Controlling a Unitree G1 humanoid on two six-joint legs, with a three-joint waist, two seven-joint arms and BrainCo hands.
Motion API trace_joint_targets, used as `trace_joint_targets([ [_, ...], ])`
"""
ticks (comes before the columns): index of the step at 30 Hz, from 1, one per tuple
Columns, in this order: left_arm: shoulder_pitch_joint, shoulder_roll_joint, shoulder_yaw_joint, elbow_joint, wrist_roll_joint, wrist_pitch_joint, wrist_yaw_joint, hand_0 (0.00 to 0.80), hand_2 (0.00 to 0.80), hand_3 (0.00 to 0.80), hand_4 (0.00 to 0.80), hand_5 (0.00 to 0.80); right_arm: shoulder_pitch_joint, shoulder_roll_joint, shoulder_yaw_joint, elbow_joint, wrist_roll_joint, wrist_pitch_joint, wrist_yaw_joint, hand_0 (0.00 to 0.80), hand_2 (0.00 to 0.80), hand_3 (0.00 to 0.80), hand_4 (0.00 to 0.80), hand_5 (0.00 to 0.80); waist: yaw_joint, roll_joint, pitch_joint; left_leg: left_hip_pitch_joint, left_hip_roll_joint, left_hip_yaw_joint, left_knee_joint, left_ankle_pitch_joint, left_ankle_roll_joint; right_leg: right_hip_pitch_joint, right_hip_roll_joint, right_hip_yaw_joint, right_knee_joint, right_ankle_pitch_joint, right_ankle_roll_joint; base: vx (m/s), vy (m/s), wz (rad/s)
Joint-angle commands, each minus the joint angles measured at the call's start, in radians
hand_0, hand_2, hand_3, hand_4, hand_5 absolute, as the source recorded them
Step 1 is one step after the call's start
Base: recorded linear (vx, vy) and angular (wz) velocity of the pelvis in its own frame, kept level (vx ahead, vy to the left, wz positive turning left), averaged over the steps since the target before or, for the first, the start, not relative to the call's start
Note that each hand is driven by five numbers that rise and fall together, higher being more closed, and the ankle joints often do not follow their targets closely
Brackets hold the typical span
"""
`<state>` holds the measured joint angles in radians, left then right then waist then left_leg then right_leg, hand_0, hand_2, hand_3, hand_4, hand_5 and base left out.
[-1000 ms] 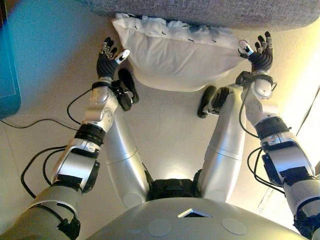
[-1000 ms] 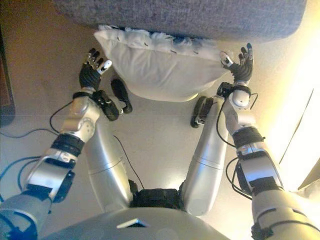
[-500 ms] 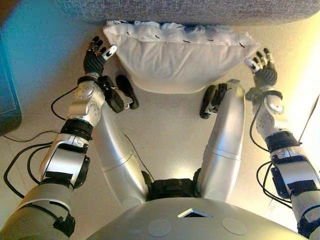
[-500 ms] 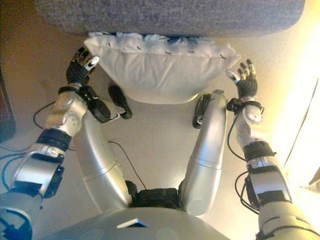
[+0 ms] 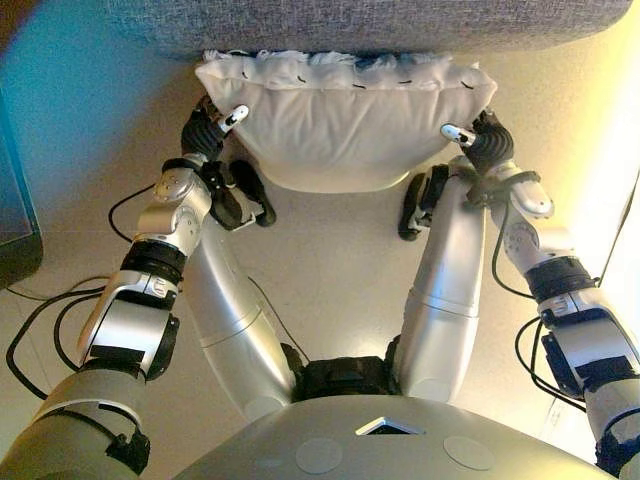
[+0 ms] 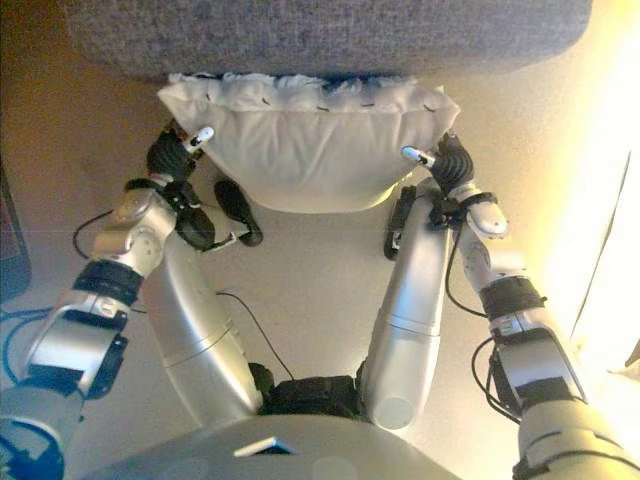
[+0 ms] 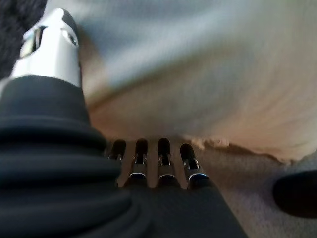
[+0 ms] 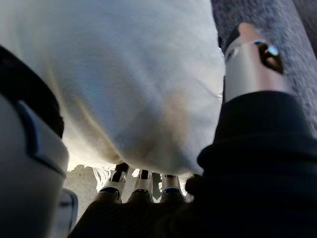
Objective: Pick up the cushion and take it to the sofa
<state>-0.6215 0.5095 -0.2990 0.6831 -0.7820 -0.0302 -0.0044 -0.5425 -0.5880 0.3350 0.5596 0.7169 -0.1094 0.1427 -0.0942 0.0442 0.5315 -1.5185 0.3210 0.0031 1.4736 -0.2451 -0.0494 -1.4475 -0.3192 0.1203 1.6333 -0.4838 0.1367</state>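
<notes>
A white cushion (image 5: 340,120) lies on the floor against the base of the grey sofa (image 5: 380,20). My left hand (image 5: 205,130) is at the cushion's left end and my right hand (image 5: 488,148) at its right end. In the left wrist view the straight fingers (image 7: 163,158) reach the cushion's (image 7: 198,64) lower edge, with the thumb up beside it. In the right wrist view the fingers (image 8: 141,181) slide just under the cushion (image 8: 124,74), with the thumb above it. Both hands are open and touch the cushion.
A dark teal piece of furniture (image 5: 12,200) stands at the left edge. The floor (image 5: 330,250) is pale tile. Bright light falls along the right side (image 5: 615,150).
Both hands have come down and inward from spread positions beside the cushion to its two ends. The view has shifted, and the cushion now sits level against the sofa.
</notes>
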Motion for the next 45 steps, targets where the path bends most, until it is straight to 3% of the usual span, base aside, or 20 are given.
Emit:
trace_joint_targets([
  [1,-0.037,-0.001,-0.025,0.034,-0.036,-0.002,-0.022,0.0,0.0,0.0,0.0,0.0,-0.054,0.047,0.075,0.003,-0.007,0.038,-0.018,0.0,0.0,0.0,0.0,0.0,0.025,0.011,-0.012,0.015,0.012,-0.035,0.102,-0.154,-0.022,-0.036,-0.05,0.03,-0.15,0.198,-0.048,0.0,0.0,0.0],
  [8,-0.138,-0.035,-0.082,0.089,-0.014,0.073,0.016,0.0,0.0,0.0,0.0,0.0,-0.179,0.08,0.121,0.068,-0.061,0.075,-0.088,0.0,0.0,0.0,0.0,0.0,0.034,0.014,-0.012,0.002,-0.003,-0.037,0.112,-0.157,-0.02,-0.046,-0.053,0.031,-0.147,0.2,-0.049,-0.007,-0.002,0.03],
  [9,-0.155,-0.041,-0.09,0.093,-0.02,0.084,0.003,0.0,0.0,0.0,0.0,0.0,-0.196,0.084,0.132,0.066,-0.079,0.093,-0.092,0.053,0.053,0.053,0.053,0.053,0.034,0.012,-0.012,-0.001,-0.005,-0.038,0.116,-0.157,-0.019,-0.049,-0.053,0.031,-0.144,0.201,-0.05,0.0,0.0,0.0],
  [11,-0.178,-0.049,-0.105,0.092,-0.024,0.094,-0.036,0.0,0.0,0.0,0.0,0.0,-0.215,0.088,0.147,0.061,-0.095,0.115,-0.109,0.8,0.8,0.8,0.8,0.8,0.035,0.009,-0.012,-0.006,-0.006,-0.039,0.124,-0.156,-0.017,-0.053,-0.054,0.032,-0.14,0.205,-0.052,0.004,-0.032,0.02],
  [12,-0.186,-0.051,-0.11,0.087,-0.021,0.1,-0.048,0.307,0.307,0.307,0.307,0.307,-0.22,0.088,0.15,0.056,-0.092,0.125,-0.121,0.8,0.8,0.8,0.8,0.8,0.035,0.008,-0.012,-0.01,-0.006,-0.041,0.129,-0.155,-0.017,-0.056,-0.055,0.033,-0.137,0.206,-0.052,0.005,-0.038,0.05],
  [13,-0.199,-0.056,-0.121,0.08,-0.014,0.106,-0.065,0.678,0.678,0.678,0.678,0.678,-0.228,0.091,0.156,0.053,-0.087,0.136,-0.138,0.8,0.8,0.8,0.8,0.8,0.036,0.007,-0.012,-0.013,-0.007,-0.042,0.133,-0.154,-0.017,-0.058,-0.055,0.033,-0.136,0.208,-0.052,-0.005,-0.041,0.06],
  [14,-0.209,-0.062,-0.133,0.071,-0.001,0.107,-0.084,0.8,0.8,0.8,0.8,0.8,-0.235,0.094,0.158,0.051,-0.085,0.145,-0.148,0.8,0.8,0.8,0.8,0.8,0.036,0.007,-0.012,-0.016,-0.009,-0.043,0.134,-0.154,-0.015,-0.058,-0.056,0.033,-0.136,0.21,-0.052,-0.009,-0.047,0.07],
  [21,-0.215,-0.092,-0.159,0.022,0.046,0.111,-0.049,0.8,0.8,0.8,0.8,0.8,-0.234,0.126,0.148,0.022,-0.079,0.182,-0.199,0.8,0.8,0.8,0.8,0.8,0.04,0.003,-0.012,-0.007,-0.012,-0.049,0.136,-0.148,-0.011,-0.046,-0.056,0.027,-0.134,0.218,-0.05,-0.004,-0.02,0.06],
  [26,-0.181,-0.103,-0.144,0.012,0.07,0.099,-0.033,0.8,0.8,0.8,0.8,0.8,-0.186,0.152,0.129,0.004,-0.086,0.156,-0.214,0.8,0.8,0.8,0.8,0.8,0.041,-0.005,-0.012,0.044,-0.007,-0.055,0.085,-0.125,-0.023,0.005,-0.055,0.009,-0.171,0.23,-0.046,0.01,-0.015,0.0],
  [37,-0.098,-0.146,-0.075,-0.04,0.113,-0.094,-0.012,0.8,0.8,0.8,0.8,0.8,-0.113,0.215,0.072,-0.025,-0.121,-0.018,-0.19,0.8,0.8,0.8,0.8,0.8,0.041,-0.017,-0.031,0.401,-0.01,-0.035,-0.381,0.043,-0.087,0.344,-0.026,-0.09,-0.554,0.344,-0.008,0.002,-0.018,0.01],
  [41,-0.07,-0.159,-0.061,-0.066,0.083,-0.132,-0.043,0.8,0.8,0.8,0.8,0.8,-0.073,0.223,0.059,-0.035,-0.123,-0.071,-0.178,0.8,0.8,0.8,0.8,0.8,0.049,-0.019,-0.07,0.564,-0.018,-0.01,-0.597,0.118,-0.092,0.509,-0.025,-0.127,-0.732,0.384,0.008,0.071,-0.032,0.06],
  [42,-0.053,-0.162,-0.059,-0.077,0.082,-0.134,-0.051,0.8,0.8,0.8,0.8,0.8,-0.054,0.225,0.057,-0.046,-0.126,-0.076,-0.178,0.8,0.8,0.8,0.8,0.8,0.051,-0.02,-0.085,0.606,-0.027,0.005,-0.673,0.175,-0.079,0.551,-0.027,-0.145,-0.807,0.434,0.002,0.127,-0.03,0.14],
  [45,0.018,-0.158,-0.05,-0.141,0.098,-0.127,-0.071,0.8,0.8,0.8,0.8,0.8,0.031,0.23,0.034,-0.101,-0.121,-0.082,-0.173,0.8,0.8,0.8,0.8,0.8,0.063,-0.036,-0.133,0.754,-0.058,0.03,-0.828,0.214,-0.081,0.705,-0.037,-0.2,-0.964,0.463,0.016,0.227,-0.027,0.19],
])
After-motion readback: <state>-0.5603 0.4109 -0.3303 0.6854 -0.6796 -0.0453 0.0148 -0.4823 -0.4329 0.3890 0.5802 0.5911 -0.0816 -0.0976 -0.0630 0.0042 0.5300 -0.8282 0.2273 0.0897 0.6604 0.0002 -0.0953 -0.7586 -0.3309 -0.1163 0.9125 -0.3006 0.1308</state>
